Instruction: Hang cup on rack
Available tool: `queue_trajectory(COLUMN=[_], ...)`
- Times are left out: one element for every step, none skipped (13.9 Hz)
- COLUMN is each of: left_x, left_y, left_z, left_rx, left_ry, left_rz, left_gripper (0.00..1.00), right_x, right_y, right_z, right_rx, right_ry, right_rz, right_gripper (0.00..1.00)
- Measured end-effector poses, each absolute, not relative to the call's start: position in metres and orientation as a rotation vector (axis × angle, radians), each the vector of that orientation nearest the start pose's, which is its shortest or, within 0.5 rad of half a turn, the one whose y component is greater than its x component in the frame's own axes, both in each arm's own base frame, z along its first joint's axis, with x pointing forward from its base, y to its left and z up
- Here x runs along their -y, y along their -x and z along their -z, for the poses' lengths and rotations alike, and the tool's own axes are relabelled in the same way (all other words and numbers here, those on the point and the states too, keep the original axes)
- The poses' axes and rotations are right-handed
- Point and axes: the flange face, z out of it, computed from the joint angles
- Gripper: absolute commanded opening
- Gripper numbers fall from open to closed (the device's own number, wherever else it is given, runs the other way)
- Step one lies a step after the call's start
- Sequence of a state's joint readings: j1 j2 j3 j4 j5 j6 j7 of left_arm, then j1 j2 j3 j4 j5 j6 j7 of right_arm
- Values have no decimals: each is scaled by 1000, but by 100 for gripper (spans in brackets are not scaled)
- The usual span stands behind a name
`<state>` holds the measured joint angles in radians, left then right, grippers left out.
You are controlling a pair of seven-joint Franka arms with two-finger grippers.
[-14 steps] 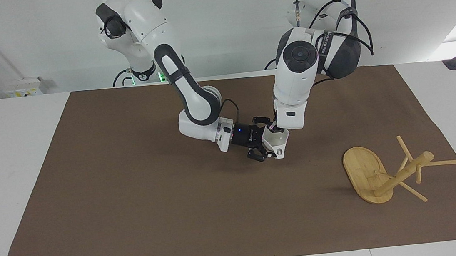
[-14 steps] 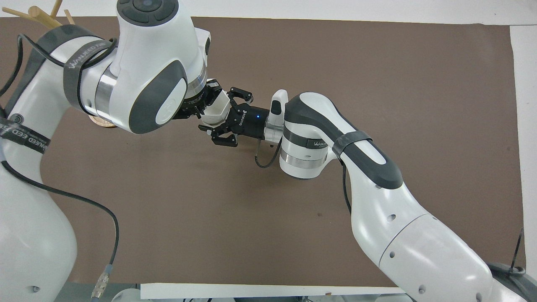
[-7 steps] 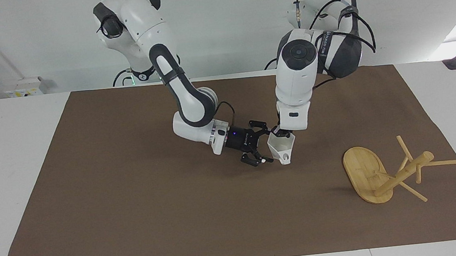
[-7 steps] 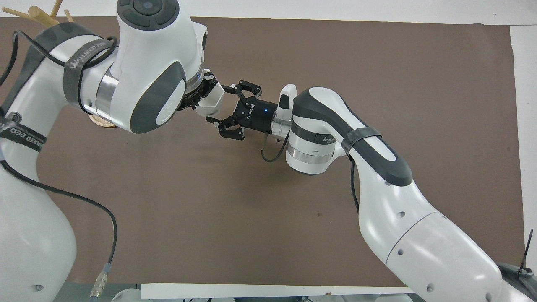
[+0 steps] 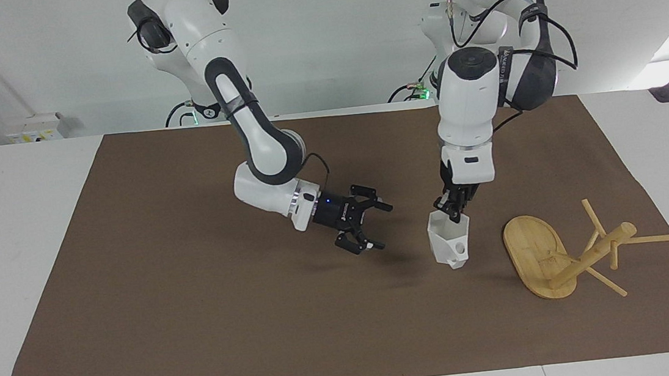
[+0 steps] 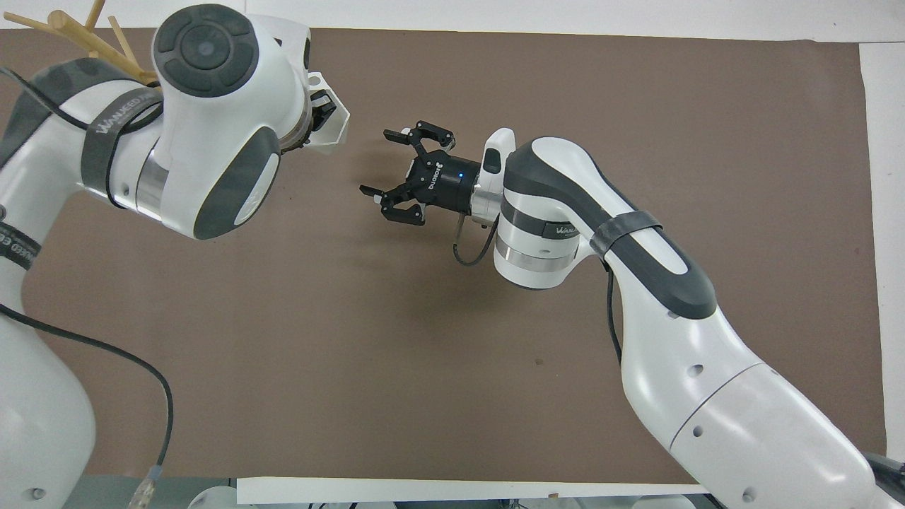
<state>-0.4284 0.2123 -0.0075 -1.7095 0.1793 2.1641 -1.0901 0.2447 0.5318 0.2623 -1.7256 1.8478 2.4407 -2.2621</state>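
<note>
Left end effector (image 5: 454, 210) clamped on cup (image 5: 449, 242) rim.

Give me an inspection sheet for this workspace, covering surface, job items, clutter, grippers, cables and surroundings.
Surface: brown mat on a white table.
Job's things: white cup held up over the mat; bamboo rack tipped on its side at the left arm's end.
Clutter: nothing seen.
Grippers: left gripper shut on the cup's rim; right gripper open, empty, over the mat's middle.
Cables: black cable looped along the left arm.
Surroundings: white wall, wall socket box.
</note>
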Motion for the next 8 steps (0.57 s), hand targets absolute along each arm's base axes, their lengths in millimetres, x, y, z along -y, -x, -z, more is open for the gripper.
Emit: queue_trajectory(left_x=[246,229,216,204,194,185,178,171], left_y=[-587,-581,-573,-562,-549,-535,-523,-515], left_z=[-492,-495,-496,-493,-484,-471,-459,-451], left_rx=[922,942,958,972,981,987,994,1001], left_ry=[3049,3065,3088,3116,3141,3160,3175,3187], left_rz=[518,582,667,765,852,917,974,1029], left_gripper=[0,0,0,0,0,0,0,0], right_x=[-305,-296,-287,-279,-270,-261,-250,-238], right_y=[-618,-622,-626,-630,-635,-639,-644,-649], right_z=[-308,-308,-309,-310,-311,-313,-315,-318], right_rx=[1142,1162,1189,1218,1245,1266,1284,1301], right_ry=[1696,1691,1685,1678,1667,1656,1648,1641], right_rz=[1269,1272,1272,1272,1265,1246,1221,1196], right_gripper=[100,100,100,100,100,100,100,100])
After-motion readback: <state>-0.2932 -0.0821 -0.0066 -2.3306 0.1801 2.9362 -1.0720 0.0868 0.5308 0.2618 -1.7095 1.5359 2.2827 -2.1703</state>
